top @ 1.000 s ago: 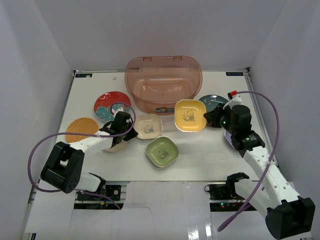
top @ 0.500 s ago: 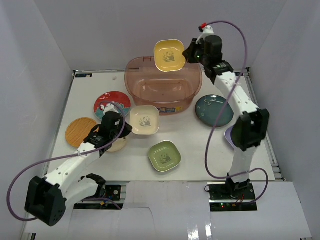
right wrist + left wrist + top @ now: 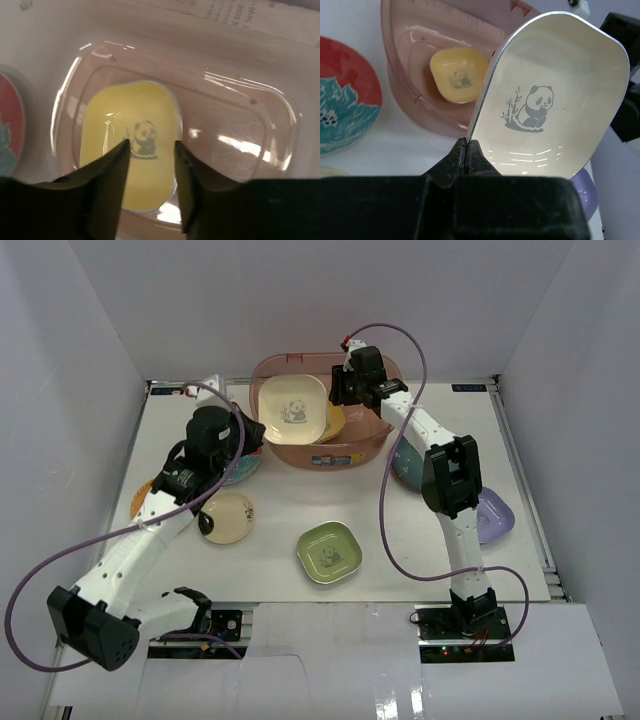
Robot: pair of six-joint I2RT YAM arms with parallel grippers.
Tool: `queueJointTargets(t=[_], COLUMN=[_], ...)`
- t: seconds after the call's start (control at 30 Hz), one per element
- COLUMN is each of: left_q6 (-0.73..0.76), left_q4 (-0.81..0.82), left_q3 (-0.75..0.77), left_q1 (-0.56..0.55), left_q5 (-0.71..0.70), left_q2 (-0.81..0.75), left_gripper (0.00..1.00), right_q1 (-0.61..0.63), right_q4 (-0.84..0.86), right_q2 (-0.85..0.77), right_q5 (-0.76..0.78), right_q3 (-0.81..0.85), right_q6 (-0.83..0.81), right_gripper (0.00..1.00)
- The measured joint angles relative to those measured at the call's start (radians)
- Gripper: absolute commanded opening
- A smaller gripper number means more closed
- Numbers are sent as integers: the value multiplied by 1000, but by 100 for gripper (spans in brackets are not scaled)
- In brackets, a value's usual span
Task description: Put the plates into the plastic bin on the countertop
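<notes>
plate [image 3: 555, 90]: glossy cream, rounded sq.

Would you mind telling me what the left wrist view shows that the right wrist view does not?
Only the left wrist view shows the cream plate, tilted and pinched at its rim by the left gripper, and a bit of the lavender plate. Only the right wrist view shows the right gripper, open above the yellow plate. Both show that yellow plate lying in the plastic bin and part of the red plate outside it.

Left fingers [image 3: 460, 156] together, right fingers [image 3: 106, 170] apart.
</notes>
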Motion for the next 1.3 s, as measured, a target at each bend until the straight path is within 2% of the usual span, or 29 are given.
queueJointTargets(t=[0.03,0.13,0.27,0.37,0.4,0.57,0.7,0.77,0.83,0.97,1.03,1.07,1.1,1.2,1.3], left_q6=[8,18,22,25,26,61,92,101,113,144,159,164,171,182,181], left_q4=[1,23,22,18,17,-20,-91,-126,-171,-275,-320,-335,-348,-371,-379], left_q3=[43,139,245,321,349,568,769,832,880,996,1046,1059,1066,1076,1079], left_q1=[0,0,10,19,21,41,55,63,70,81,84,85,86,87,87], left_q5=[-3,-7,2,13,17,53,97,126,161,231,261,272,282,307,329], left_q2=[40,157,312,413,445,663,872,959,1036,1189,1247,1266,1282,1302,1303], left_gripper=[0,0,0,0,0,0,0,0,0,0,7,16,36,65,77], right_q1=[3,5,-2,-19,-32,-155,-224,-233,-254,-403,-494,-550,-591,-692,-782], right_q4=[10,19,24,24,28,123,208,240,260,239,203,180,162,126,130], right_q2=[0,0,-26,-117,-172,-555,-856,-983,-1088,-1250,-1332,-1376,-1413,-1502,-1548], right_q5=[0,4,41,69,75,89,146,154,153,170,176,177,185,216,211], right_q3=[0,0,-14,-93,-140,-475,-716,-847,-993,-1299,-1417,-1463,-1492,-1545,-1599], right_q6=[-1,0,3,24,35,88,103,111,123,182,208,219,232,252,275], right_gripper=[60,61,56,48,44,46,65,69,70,78,80,87,90,91,91])
